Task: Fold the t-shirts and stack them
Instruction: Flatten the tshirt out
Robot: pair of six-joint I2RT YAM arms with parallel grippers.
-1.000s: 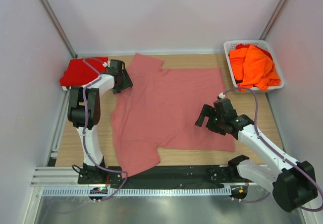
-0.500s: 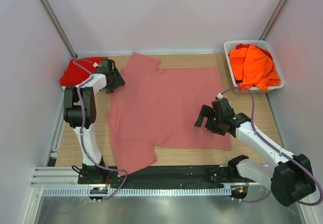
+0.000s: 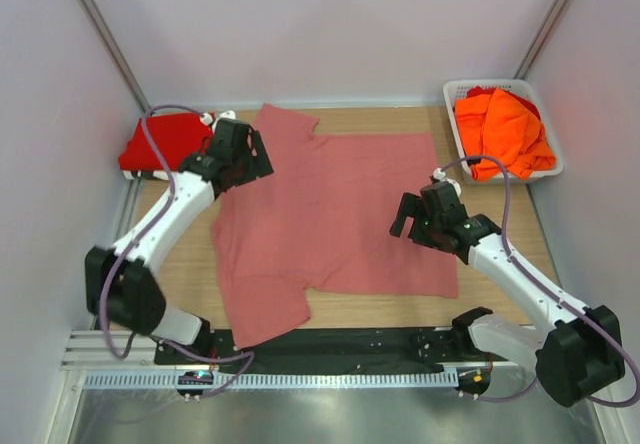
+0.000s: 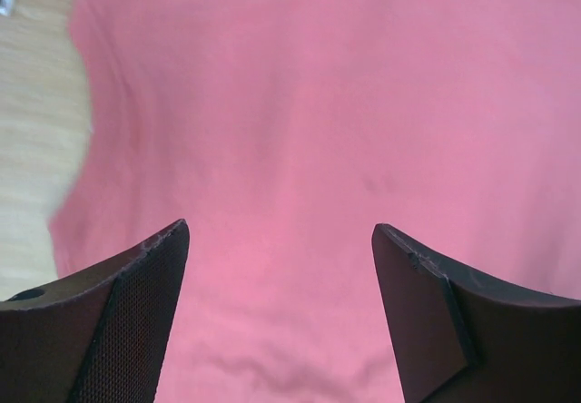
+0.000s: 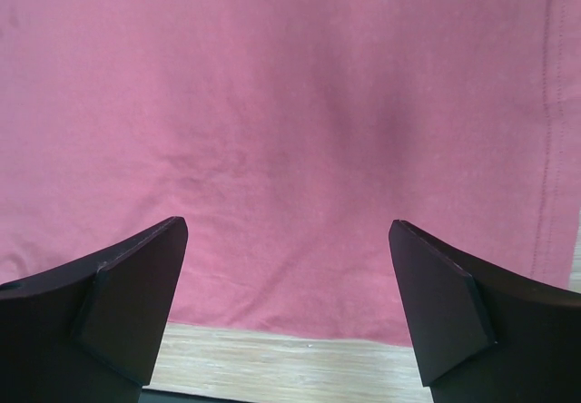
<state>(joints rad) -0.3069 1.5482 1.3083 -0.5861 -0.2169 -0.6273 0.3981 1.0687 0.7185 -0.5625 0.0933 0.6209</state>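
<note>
A dusty rose-pink t-shirt (image 3: 330,214) lies spread flat over the middle of the wooden table. A bright red t-shirt (image 3: 160,142) sits folded at the far left corner. Bright orange t-shirts (image 3: 503,132) are piled in the basket at the far right. My left gripper (image 3: 250,159) hovers over the pink shirt's far left part, open, with mostly pink cloth (image 4: 318,103) beyond its fingers (image 4: 154,276). My right gripper (image 3: 408,216) hangs over the shirt's near right part, open and empty. In the right wrist view the shirt's hem (image 5: 290,321) runs down the right side.
The white lattice basket (image 3: 455,94) stands in the far right corner. White walls close in the table on three sides. Bare wood (image 5: 300,358) shows along the shirt's near edge, and a black rail (image 3: 360,344) runs across the front.
My left arm has risen higher above the pink shirt, and its jaws have widened. The pink shirt's left side shifted left. The right gripper moved slightly farther from the near edge.
</note>
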